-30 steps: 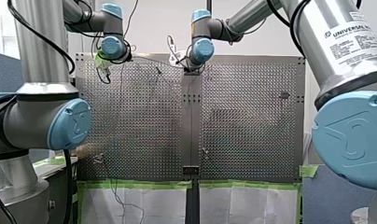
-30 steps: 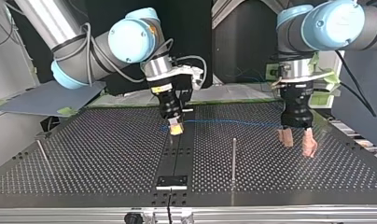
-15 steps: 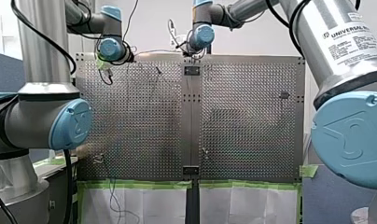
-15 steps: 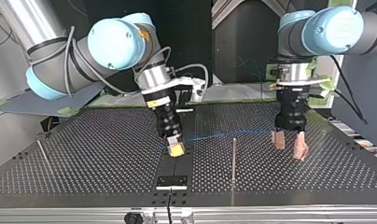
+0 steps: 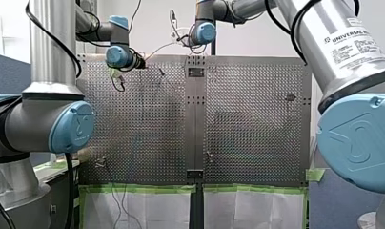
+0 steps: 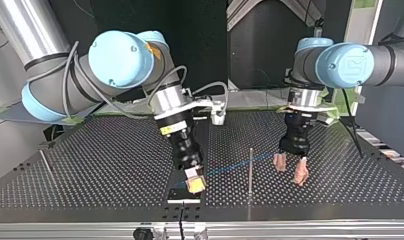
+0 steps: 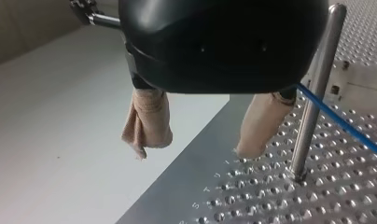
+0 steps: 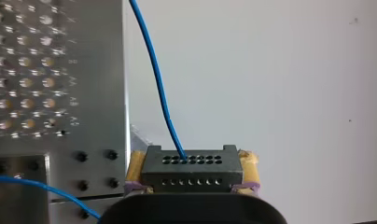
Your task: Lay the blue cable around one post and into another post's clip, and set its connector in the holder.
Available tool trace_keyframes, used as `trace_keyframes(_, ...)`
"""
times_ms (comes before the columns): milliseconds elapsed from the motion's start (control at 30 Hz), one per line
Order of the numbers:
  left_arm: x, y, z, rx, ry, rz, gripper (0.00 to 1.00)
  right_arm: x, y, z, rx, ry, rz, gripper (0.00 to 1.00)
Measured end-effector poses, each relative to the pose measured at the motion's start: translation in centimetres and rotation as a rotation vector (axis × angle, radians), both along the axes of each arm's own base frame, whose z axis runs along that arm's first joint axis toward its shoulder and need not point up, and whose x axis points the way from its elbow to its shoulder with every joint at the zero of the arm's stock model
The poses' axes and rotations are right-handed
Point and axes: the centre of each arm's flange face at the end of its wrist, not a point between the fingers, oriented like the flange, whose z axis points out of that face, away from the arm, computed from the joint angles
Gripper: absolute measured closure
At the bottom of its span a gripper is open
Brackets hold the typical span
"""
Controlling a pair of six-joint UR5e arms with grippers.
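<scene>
In the top view my right gripper (image 6: 195, 184), with yellow pads, hangs tilted just above the black holder (image 6: 184, 194) at the near edge. It is shut on the black connector (image 8: 192, 167), which sits between the pads (image 8: 136, 169) in the right wrist view. The blue cable (image 6: 235, 166) runs from the connector past an upright metal post (image 6: 250, 170) toward my left gripper (image 6: 290, 168). That gripper is open with nothing between its beige fingers (image 7: 147, 122). In the left wrist view the post (image 7: 313, 100) stands just beside one finger, with the cable (image 7: 338, 122) crossing it.
A second thin post (image 6: 45, 163) leans at the top view's left. In the front view, small posts (image 5: 209, 155) and clips (image 5: 290, 97) dot the perforated plate (image 5: 252, 124). Green tape and white sheets line its near edge (image 5: 143, 189).
My right gripper has carried the connector toward the top view's near edge, down to the holder. My left gripper has moved closer to the post, and the cable has swung against it.
</scene>
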Motion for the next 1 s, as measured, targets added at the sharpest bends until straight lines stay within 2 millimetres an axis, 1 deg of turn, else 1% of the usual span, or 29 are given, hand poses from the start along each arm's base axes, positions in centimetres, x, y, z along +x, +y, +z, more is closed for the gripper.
trace_keyframes(300, 2.9, 0.5, -0.9, -0.032, 0.004, 0.005, 0.00, 0.7, -2.1, 1.7, -0.054, -0.054, -0.016, 1.00)
trace_keyframes(433, 4.3, 1.1, -2.1, -0.032, 0.021, 0.023, 0.00, 0.9, -3.0, 1.2, -0.055, -0.052, -0.024, 1.00)
trace_keyframes(600, 5.7, 1.5, -4.4, -0.019, 0.059, 0.031, 0.00, 1.3, -4.5, -1.5, -0.023, -0.020, -0.056, 1.00)
trace_keyframes(800, 6.1, 1.7, -5.3, -0.008, 0.072, 0.036, 0.00, 1.3, -6.1, -5.3, 0.031, 0.056, -0.119, 1.00)
trace_keyframes(1000, 6.4, 1.8, -5.9, -0.004, 0.083, 0.039, 0.00, 0.6, -7.9, -9.3, 0.108, 0.126, -0.190, 1.00)
